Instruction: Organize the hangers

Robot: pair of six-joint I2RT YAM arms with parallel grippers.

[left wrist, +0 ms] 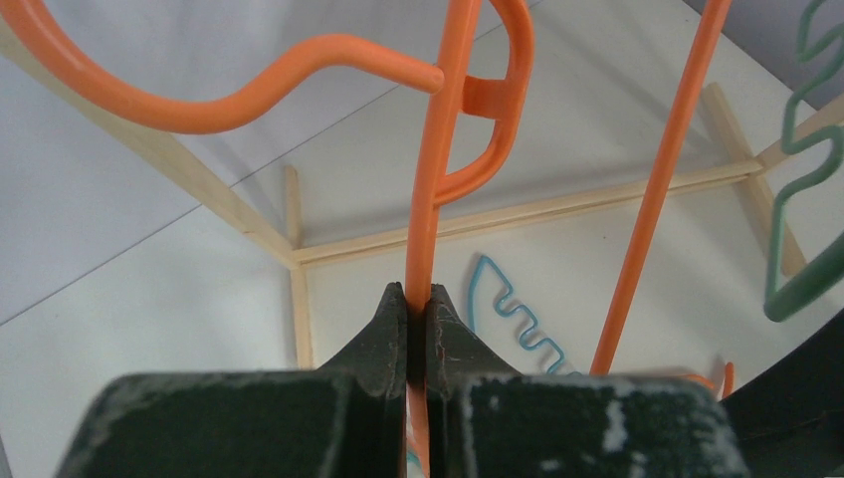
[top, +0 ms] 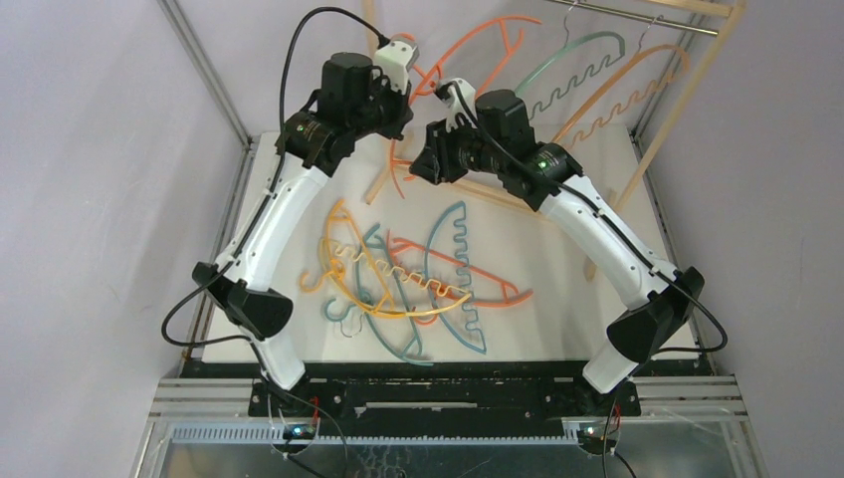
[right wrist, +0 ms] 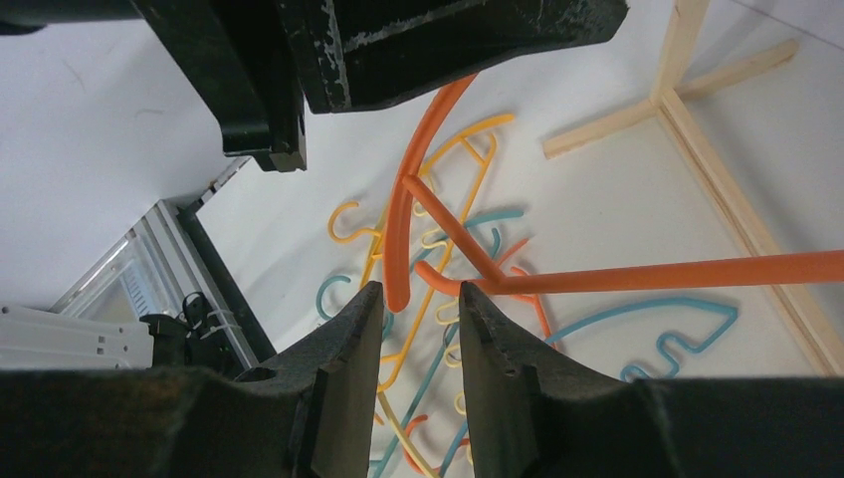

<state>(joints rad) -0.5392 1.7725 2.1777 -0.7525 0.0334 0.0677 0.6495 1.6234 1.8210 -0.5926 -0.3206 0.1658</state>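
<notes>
Presently your left claw [left wrist: 418, 299] is clamped shut on a straight bar of an orange hanger [left wrist: 436, 169], which is raised clear of the table [top: 557, 324] at the back, near the rod [top: 647, 17]. Your right claw [right wrist: 416, 297] stands narrowly parted and grips nothing. One curved end of that hanger hangs right at its fingertips, but whether it sits inside the gap cannot be told. The step in hand looks like a second grip or a handover before hanging. Close the right claw only when the bar lies squarely between the fingers, and do not release the left until that grip is firm. Turn the hook toward the rod before you approach, and come in beside the teal hanger [top: 587, 45] and the pale orange hanger [top: 637, 95] already hung there, since a nudge could swing them off. The remaining hangers lie in a tangled heap [top: 408, 284] of yellow, teal and orange at mid-table, so each later pick will likely drag a neighbour. The table is white, smooth and flat, and thin plastic should slide on it readily. The wooden rack [left wrist: 557, 206] rests on its far side. Pale lilac walls [top: 100, 149] close in the corner behind.
</notes>
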